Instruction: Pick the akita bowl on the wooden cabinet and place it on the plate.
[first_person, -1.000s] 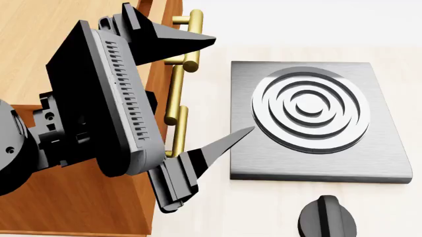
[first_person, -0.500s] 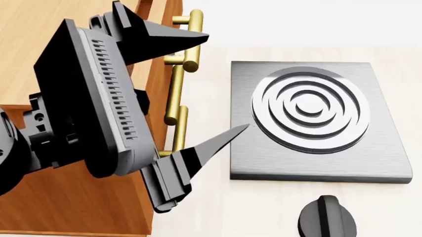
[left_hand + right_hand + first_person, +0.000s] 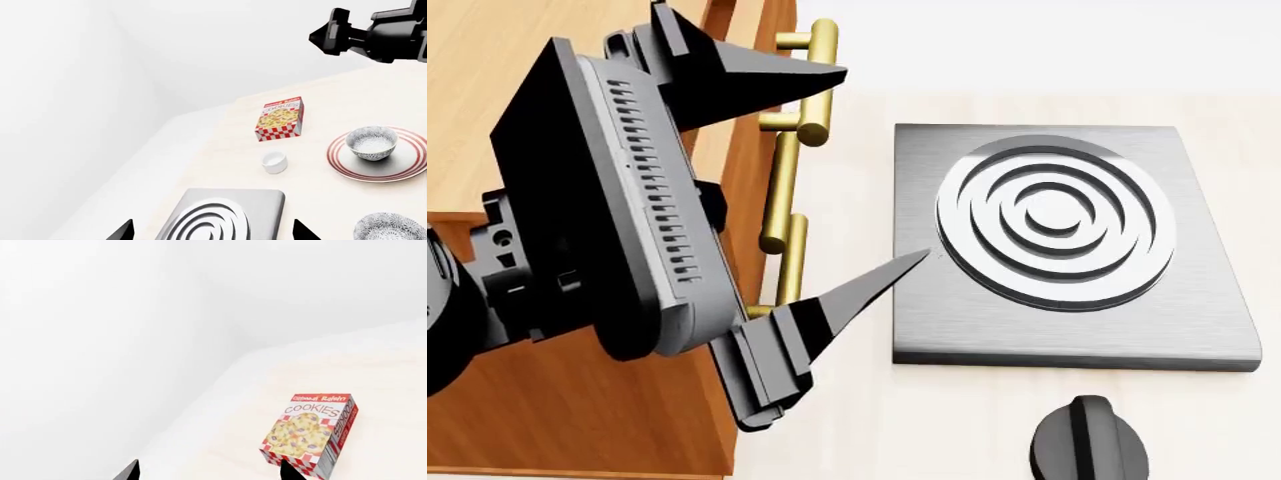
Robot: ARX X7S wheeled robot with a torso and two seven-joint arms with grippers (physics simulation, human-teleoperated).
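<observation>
An akita bowl (image 3: 371, 143), white with a dark speckled pattern, stands upright on the plate (image 3: 347, 167), which is white with red rings. My left gripper (image 3: 884, 165) hangs open and empty in front of the wooden cabinet (image 3: 507, 80), over the table beside the stove plate. In the left wrist view the left gripper (image 3: 212, 235) shows only two dark tips far apart. My right gripper (image 3: 209, 474) is open too, with nothing between its tips, high above the table. The part of the cabinet top that shows holds no bowl.
A grey stove plate (image 3: 1054, 240) with concentric rings lies right of the cabinet, its black knob (image 3: 1090, 440) in front. A cookies box (image 3: 280, 118), a small white cup (image 3: 274, 161) and a second patterned bowl (image 3: 390, 230) stand near the plate. Brass handles (image 3: 790, 170) jut from the cabinet.
My left gripper has shifted slightly left and up against the cabinet, still open. Nothing else has moved.
</observation>
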